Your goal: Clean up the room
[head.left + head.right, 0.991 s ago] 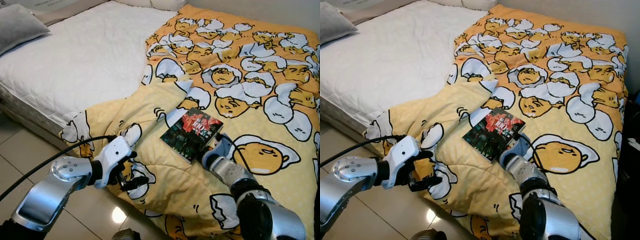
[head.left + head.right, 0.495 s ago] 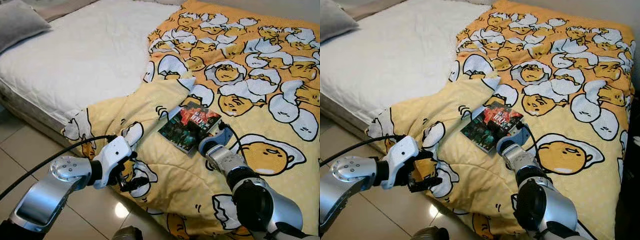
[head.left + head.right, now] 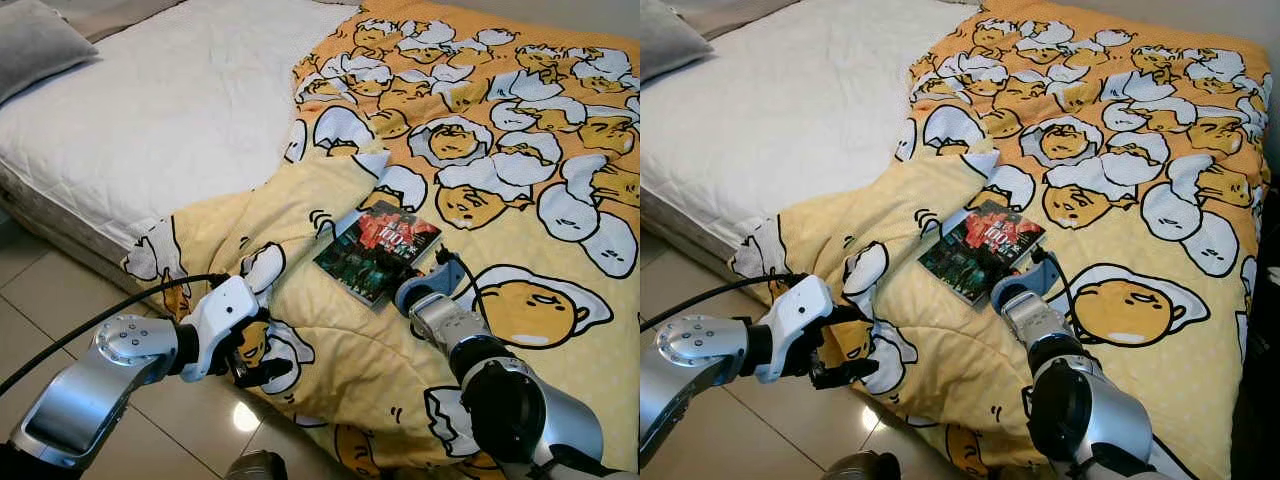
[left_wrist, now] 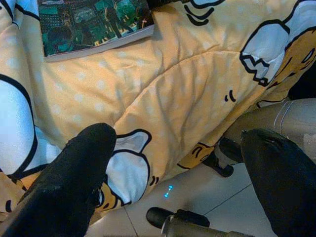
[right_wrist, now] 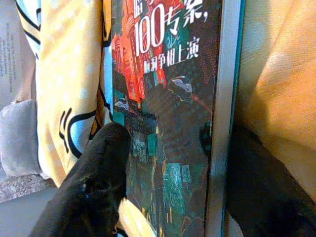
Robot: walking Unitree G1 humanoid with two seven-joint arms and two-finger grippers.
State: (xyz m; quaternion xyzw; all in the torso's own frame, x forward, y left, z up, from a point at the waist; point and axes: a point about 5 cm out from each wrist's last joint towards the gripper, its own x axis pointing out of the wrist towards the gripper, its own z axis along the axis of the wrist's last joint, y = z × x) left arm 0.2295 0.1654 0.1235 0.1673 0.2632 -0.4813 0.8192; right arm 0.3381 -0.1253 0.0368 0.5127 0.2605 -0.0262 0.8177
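A dark paperback book (image 3: 375,250) with red and green cover art lies flat on the yellow egg-print blanket (image 3: 480,150) on the bed. My right gripper (image 3: 415,280) is at the book's near edge. In the right wrist view it stands open (image 5: 177,143): one finger (image 5: 106,173) rests over the cover and the other sits just past the page edge. My left gripper (image 3: 252,362) is open at the blanket's hanging corner beside the bed. In the left wrist view the blanket fold lies beyond its spread fingers (image 4: 84,163).
The white mattress (image 3: 170,110) is bare on the left, with a grey pillow (image 3: 35,45) at its far left corner. Tiled floor (image 3: 40,290) runs along the bedside. A black cable (image 3: 100,322) trails from my left arm.
My right gripper has shifted and turned a little at the book's near edge. The left gripper has dropped slightly along the blanket corner. The camera has shifted a little.
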